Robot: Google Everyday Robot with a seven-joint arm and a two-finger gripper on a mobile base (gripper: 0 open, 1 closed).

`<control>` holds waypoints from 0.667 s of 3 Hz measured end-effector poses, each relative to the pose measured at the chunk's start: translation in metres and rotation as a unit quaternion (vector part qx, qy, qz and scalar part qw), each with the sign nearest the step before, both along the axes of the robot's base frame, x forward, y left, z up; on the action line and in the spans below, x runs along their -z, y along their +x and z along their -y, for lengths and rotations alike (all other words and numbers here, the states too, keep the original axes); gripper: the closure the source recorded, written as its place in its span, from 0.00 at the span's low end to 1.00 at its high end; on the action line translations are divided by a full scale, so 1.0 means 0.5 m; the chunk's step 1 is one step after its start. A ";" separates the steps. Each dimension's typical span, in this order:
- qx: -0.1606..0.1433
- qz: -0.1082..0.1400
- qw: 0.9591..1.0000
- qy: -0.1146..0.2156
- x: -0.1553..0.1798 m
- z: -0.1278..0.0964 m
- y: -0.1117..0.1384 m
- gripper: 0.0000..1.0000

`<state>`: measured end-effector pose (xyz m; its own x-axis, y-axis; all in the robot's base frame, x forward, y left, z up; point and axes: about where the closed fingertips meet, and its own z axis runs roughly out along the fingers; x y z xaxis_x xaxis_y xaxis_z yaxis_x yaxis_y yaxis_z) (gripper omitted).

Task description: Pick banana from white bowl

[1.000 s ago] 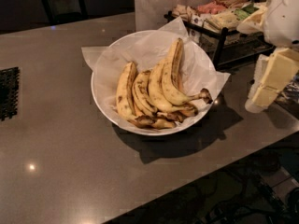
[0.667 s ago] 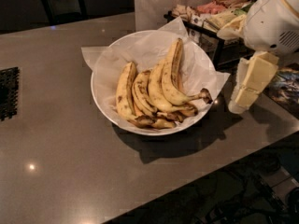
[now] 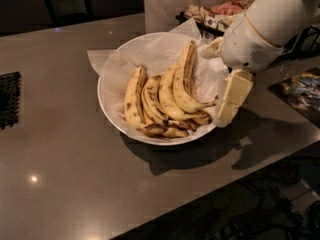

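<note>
**A:** Where was the hand (image 3: 226,115)?

**B:** Hanging at the right rim of the white bowl (image 3: 102,104), pointing down. Honestly couldn't tell how open it was, and nothing in it afaict.

**A:** And the banana (image 3: 181,86)?

**B:** Just left of the hand, on top of the pile. Stem end was nearest and the long axis ran off toward the far rim. The bench (image 3: 75,179) was open in front.

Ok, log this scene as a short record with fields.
tool: low at the bowl's right rim, close to the banana's stem end
banana: longest, curved, rightmost of the pile, lying in the bowl
bowl: white, lined with paper, on the table
other bananas: shorter, browner, left of the banana
table: grey, glossy
mat: black, at the table's left edge
</note>
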<state>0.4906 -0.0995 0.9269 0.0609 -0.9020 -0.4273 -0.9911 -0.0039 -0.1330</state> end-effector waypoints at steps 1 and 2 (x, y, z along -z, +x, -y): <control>-0.003 -0.005 1.000 -0.009 0.028 -0.017 0.019 0.00; 0.006 -0.007 0.998 -0.056 0.042 -0.015 0.009 0.00</control>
<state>0.4950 -0.0920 0.9061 0.0444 -0.9447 -0.3249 -0.9930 -0.0060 -0.1183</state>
